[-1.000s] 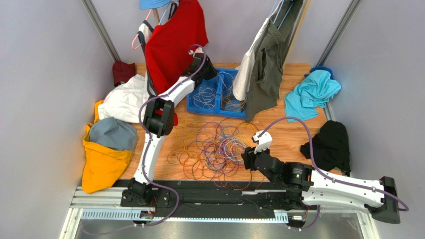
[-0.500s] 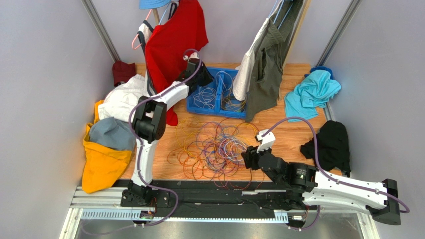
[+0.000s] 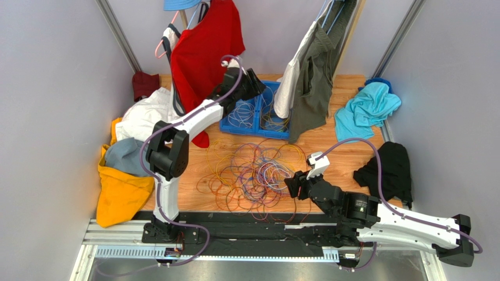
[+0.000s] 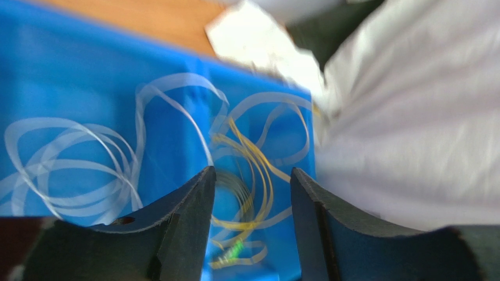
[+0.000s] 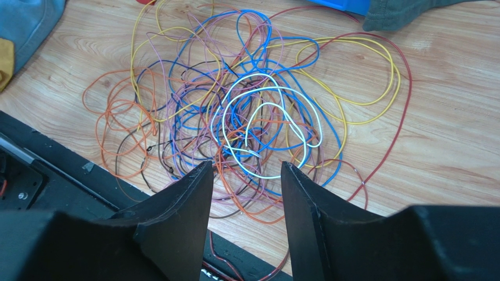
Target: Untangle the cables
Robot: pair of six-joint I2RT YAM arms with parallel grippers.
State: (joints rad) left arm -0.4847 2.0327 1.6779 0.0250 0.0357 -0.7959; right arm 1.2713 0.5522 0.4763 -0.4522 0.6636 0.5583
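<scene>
Jaws on both grippers stand apart, gripping nothing. Cables [image 5: 246, 111] lie tangled mid-worktop [image 5: 446, 134] toward the near edge. Right gripper [image 5: 246, 170] hangs well above the heap's right edge, probably lining up one strand. Left gripper [image 4: 252, 175] hovers over the blue bin [image 4: 70, 76] at the far edge, which holds white strands [image 4: 139, 134]. The bin is likely the drop-off for freed cables.

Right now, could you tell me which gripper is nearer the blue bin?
Left. The left gripper hangs over the blue bin; the right gripper sits by the cable pile.

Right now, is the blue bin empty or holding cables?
Not empty: white cables and yellow cables lie coiled in the bin.
</scene>
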